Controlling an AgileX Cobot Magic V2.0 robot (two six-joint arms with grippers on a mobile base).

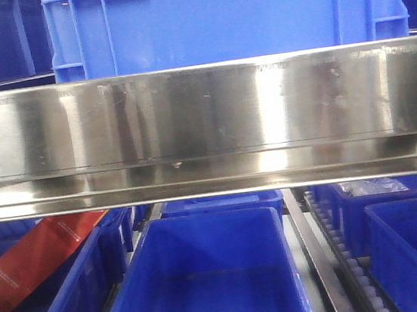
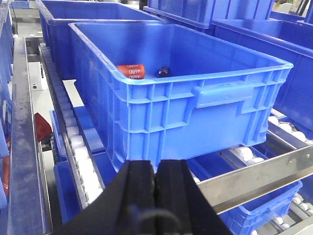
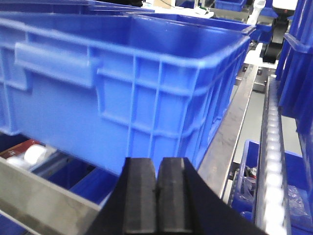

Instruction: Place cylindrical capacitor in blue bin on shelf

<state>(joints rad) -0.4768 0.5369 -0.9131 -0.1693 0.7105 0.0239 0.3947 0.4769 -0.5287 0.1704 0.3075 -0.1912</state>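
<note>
A large blue bin [image 2: 195, 112] stands on the shelf's roller tracks, behind the shiny steel front rail [image 1: 204, 118]. Inside it, toward the far wall, lies a small dark cylindrical piece [image 2: 163, 72] that I take for the capacitor. Beside it lies an orange cylinder [image 2: 132, 71] marked 4680. My left gripper [image 2: 156, 164] is shut with nothing between its pads, and sits just in front of the bin's near-left corner, below its rim. My right gripper [image 3: 157, 161] is also shut and empty. It sits in front of the same bin [image 3: 122, 93] near its right corner.
The front view shows the bin [image 1: 222, 17] above the rail and more blue bins [image 1: 208, 278] on the tier below. One of those holds a red-orange packet [image 1: 39, 260]. White roller tracks [image 2: 73, 142] [image 3: 271, 161] flank the bin. A steel rail [image 2: 254, 174] crosses below it.
</note>
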